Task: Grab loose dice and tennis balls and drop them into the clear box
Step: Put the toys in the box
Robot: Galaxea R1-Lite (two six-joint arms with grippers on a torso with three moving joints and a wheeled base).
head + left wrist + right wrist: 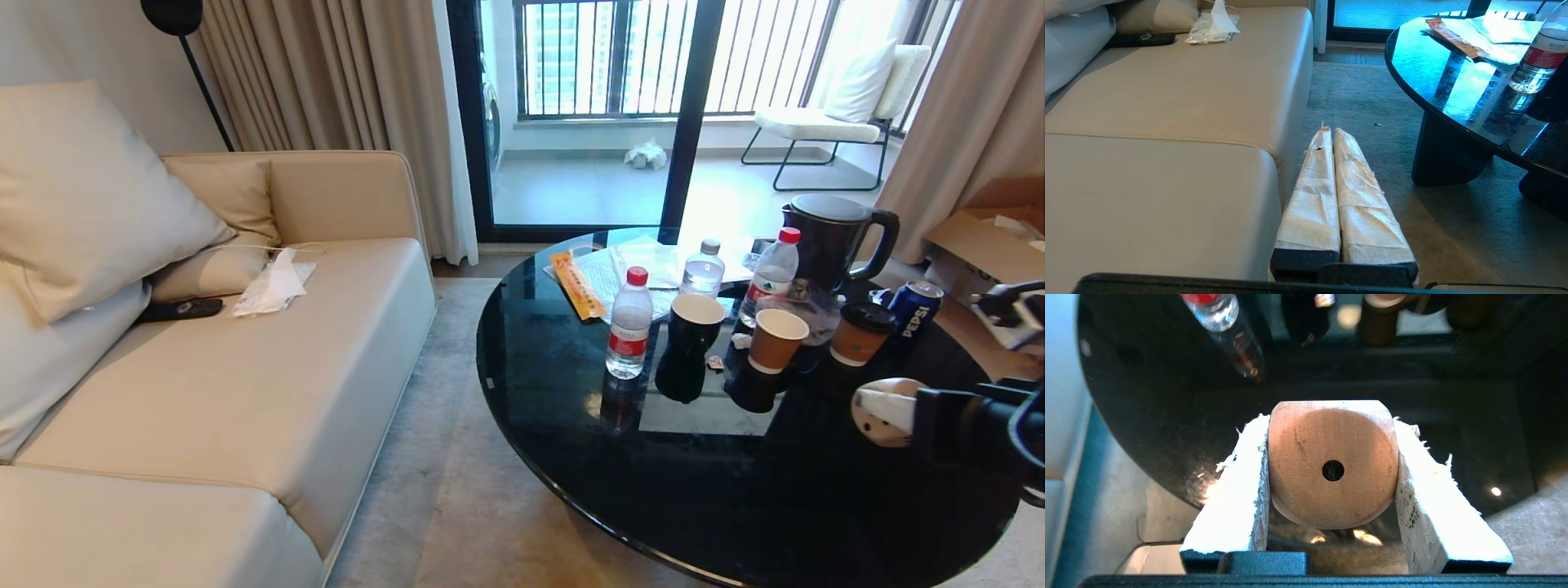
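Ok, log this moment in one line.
right gripper: shut on cream die, over black table | left gripper: shut, parked by sofa | clear box: not in view

- My round black table [571,457] carries water bottles [629,323], paper cups [775,339], a kettle [829,237] and a Pepsi can [914,309].
- The sofa [245,392] beside me carries a remote [178,309] and a tissue pack [273,284].

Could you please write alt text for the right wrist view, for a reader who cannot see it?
The right gripper clamps a cream die between its two white-padded fingers, its single-pip face toward the camera. Below it lies a glossy black round table, with a red-capped water bottle near the far edge.
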